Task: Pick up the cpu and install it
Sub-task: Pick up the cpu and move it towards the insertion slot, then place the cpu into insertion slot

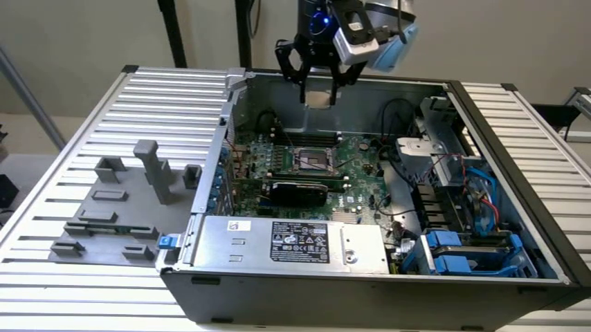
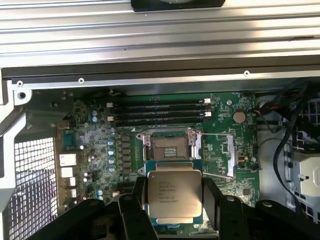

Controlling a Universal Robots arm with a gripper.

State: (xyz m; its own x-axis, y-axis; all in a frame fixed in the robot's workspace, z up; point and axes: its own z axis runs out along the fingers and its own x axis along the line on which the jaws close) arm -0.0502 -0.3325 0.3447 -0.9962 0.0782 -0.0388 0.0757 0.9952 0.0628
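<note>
- Currently we are in the carry step: our gripper (image 1: 320,86) is clamped on the cpu (image 2: 174,196) by two opposite edges, holding it flat above the open computer case (image 1: 513,180).
- We judge pickup done and install not yet. The socket (image 2: 170,148) lies bare on the motherboard, below and just beyond the chip.
- Seating calls for squaring the chip to the socket and descending straight.
- Nearby are memory slots (image 2: 157,112), a thin lever wire (image 2: 216,174) and cables (image 2: 285,145). The lever could snag the fingers.
</note>
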